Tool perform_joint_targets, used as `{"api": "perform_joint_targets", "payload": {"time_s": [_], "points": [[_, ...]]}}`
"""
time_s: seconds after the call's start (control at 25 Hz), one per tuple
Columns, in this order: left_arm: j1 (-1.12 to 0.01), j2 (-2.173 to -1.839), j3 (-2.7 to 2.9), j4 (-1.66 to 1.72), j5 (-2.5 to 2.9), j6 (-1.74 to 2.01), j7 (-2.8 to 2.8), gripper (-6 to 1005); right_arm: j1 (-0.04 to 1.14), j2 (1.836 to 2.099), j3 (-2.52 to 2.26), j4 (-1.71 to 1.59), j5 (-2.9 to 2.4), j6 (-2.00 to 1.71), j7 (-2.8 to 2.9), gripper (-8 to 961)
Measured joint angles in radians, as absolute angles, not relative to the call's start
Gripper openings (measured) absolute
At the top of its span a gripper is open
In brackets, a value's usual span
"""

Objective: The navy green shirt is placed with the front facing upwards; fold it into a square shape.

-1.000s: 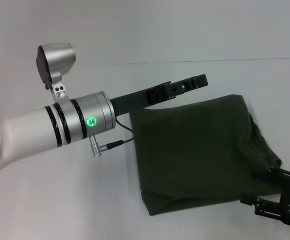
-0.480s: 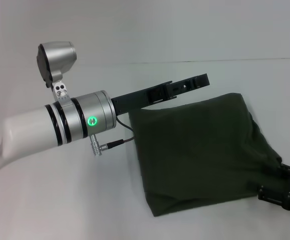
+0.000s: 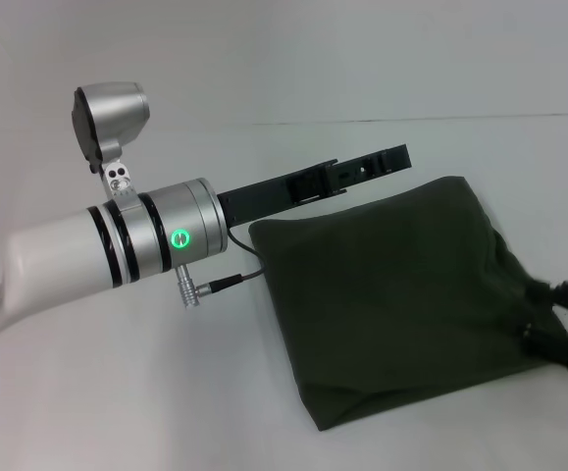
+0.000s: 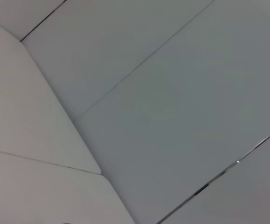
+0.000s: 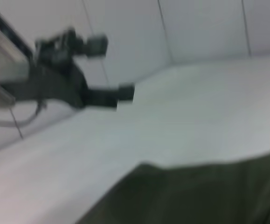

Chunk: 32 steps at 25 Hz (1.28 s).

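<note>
Since a second ago the right pincer (image 3: 566, 334) has moved along the shirt's edge, partly cut off; whether it is apart or together cannot be told. One navy green shirt (image 3: 401, 304), folded with its plain side up, lies on the bench (image 3: 117, 392) below the raised left pincer (image 5: 107, 65), whose two fingers stand apart.

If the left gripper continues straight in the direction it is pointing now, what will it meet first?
Probably nothing nearby. The left gripper is raised and points nearly level to the right, past the far edge of the navy green shirt. Beyond it only bare white table and wall show, though depth is hard to judge.
</note>
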<state>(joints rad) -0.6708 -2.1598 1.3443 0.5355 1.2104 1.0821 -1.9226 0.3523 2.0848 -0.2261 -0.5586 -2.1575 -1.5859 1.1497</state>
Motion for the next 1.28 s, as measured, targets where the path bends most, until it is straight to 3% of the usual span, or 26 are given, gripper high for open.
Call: {"api": "perform_joint_targets", "payload": {"time_s": [0.52,1.28], "points": [[-0.668,-2.158,1.333,0.535,1.21,1.09,-1.899,939,0.472,2.09,-0.299,-0.472,-2.141,-1.434,1.18,793],[-0.658,-2.158,1.312,0.535,1.21,1.1,-1.882,939,0.48,2.085,-0.311,-0.45,-2.104,-1.237,1.207,793]]}}
